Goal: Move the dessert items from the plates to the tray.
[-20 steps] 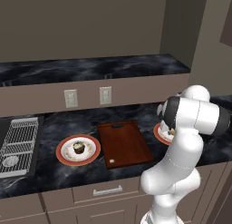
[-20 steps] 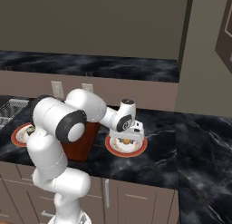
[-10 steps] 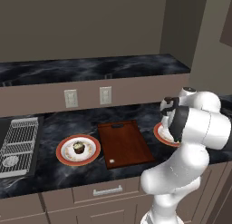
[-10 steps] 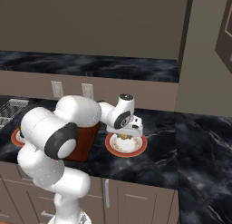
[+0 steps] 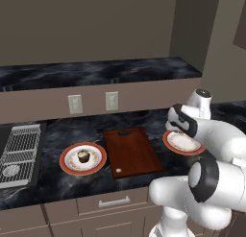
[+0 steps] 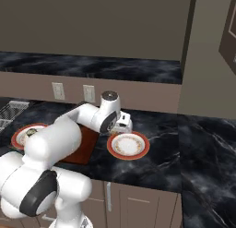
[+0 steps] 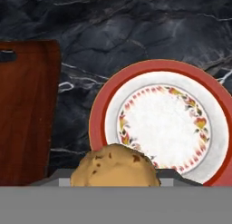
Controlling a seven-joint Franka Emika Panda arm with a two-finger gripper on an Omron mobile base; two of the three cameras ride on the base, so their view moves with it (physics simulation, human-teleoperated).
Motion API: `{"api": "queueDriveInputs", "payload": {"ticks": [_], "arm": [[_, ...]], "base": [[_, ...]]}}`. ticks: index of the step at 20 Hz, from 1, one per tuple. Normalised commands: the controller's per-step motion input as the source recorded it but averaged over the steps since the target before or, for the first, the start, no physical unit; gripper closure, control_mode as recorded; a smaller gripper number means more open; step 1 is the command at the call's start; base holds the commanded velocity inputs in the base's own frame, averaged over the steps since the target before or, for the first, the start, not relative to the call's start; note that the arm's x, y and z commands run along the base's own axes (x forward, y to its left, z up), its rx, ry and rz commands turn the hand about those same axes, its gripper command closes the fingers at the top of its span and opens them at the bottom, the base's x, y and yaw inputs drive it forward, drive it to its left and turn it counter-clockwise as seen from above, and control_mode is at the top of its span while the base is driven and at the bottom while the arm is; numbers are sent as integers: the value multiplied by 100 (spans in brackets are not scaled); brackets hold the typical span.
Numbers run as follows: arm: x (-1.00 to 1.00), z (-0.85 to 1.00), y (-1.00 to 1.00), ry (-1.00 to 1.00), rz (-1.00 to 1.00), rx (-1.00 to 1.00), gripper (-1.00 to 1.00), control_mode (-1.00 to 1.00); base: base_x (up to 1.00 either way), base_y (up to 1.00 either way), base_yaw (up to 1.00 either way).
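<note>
Tan pastry ball point(image 7: 115, 166), round with no long axis, sits clamped in the gripper point(image 6: 122, 125) above the emptied plate point(image 7: 199, 94).

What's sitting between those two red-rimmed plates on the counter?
The wooden tray, bare, lies between the cupcake plate and the emptied plate, seen in the left base view.

A glossy white arm point(image 5: 216, 149) is seen, built of rounded segments, with dark bands at the joints.
</note>
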Motion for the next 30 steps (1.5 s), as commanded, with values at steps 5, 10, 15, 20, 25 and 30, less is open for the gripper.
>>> {"api": "queueDriveInputs", "payload": {"ticks": [5, 10, 15, 20, 25, 30], "arm": [[-1, 54, 78, -9, 0, 0, 100, -100], [0, 17, 98, -6, 0, 0, 100, -100], [0, 2, 91, -1, 0, 0, 100, -100], [7, 0, 53, 0, 0, 0, 100, -100], [46, 0, 0, 0, 0, 0, 100, -100], [38, 0, 0, 1, 0, 1, 100, -100]], "base": [[0, 0, 0], [0, 0, 0], [0, 0, 0], [0, 0, 0], [0, 0, 0], [0, 0, 0]]}}
